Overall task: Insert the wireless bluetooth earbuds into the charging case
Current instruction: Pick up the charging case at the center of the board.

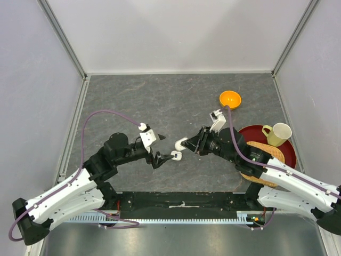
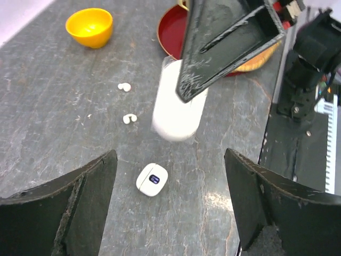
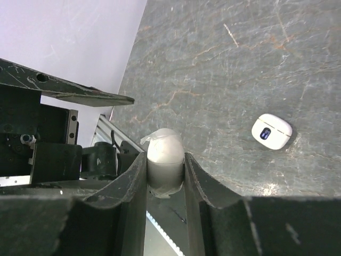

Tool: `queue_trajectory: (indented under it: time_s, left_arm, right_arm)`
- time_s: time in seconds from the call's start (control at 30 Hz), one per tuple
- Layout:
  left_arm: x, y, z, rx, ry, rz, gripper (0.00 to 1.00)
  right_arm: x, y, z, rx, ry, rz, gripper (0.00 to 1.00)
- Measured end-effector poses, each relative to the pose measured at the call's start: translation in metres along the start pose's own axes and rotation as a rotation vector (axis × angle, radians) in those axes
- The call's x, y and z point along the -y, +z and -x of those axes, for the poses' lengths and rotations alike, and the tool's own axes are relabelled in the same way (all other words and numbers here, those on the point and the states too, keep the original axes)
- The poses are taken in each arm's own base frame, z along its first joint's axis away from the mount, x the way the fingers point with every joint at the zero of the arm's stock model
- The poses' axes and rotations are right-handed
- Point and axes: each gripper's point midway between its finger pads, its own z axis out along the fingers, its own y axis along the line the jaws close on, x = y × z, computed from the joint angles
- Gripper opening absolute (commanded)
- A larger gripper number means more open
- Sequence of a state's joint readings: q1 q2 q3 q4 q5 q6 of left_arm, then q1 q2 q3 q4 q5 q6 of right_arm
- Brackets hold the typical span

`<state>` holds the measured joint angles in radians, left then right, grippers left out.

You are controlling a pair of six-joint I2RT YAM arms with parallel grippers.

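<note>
My right gripper (image 1: pixel 187 144) (image 3: pixel 165 160) is shut on a white pill-shaped charging case (image 1: pixel 180 143) (image 3: pixel 165 146) (image 2: pixel 178 106), holding it above the table's middle. My left gripper (image 1: pixel 164 148) (image 2: pixel 169 160) faces it, open and with nothing between its fingers. A smaller white case with a dark display (image 2: pixel 152 180) (image 3: pixel 272 130) (image 1: pixel 176 156) lies flat on the table beneath the left jaws. Two tiny white earbuds (image 2: pixel 124 86) (image 2: pixel 129 118) lie loose on the table to the left of the held case in the left wrist view. In the top view they are hidden.
An orange bowl (image 1: pixel 230 98) (image 2: pixel 89 26) stands at the back right. A red tray (image 1: pixel 287 154) (image 2: pixel 170 32) at the right holds a yellow mug (image 1: pixel 277 133) and a woven mat (image 1: pixel 264 154). Grey walls enclose the table on three sides.
</note>
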<state>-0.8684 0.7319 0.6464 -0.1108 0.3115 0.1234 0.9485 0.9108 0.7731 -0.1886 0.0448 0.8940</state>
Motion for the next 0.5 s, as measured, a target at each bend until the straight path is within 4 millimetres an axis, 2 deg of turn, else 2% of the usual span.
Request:
queue_trajectory:
  time_s: [0.3,0.47,0.5]
  left_arm:
    - [-0.017,-0.006,0.009,0.064,-0.211,0.146,0.91]
    - [-0.023,-0.002,0.018,0.120,-0.370,0.142,0.91]
    - [-0.029,-0.003,0.019,0.133,-0.401,0.157,0.91]
  right_arm:
    - [0.004,-0.023,0.023,0.144,-0.017,0.011,0.00]
    - [-0.005,-0.035,0.036,0.216,-0.044,0.064,0.00]
    - [-0.007,-0.038,0.039,0.228,-0.049,0.076,0.00]
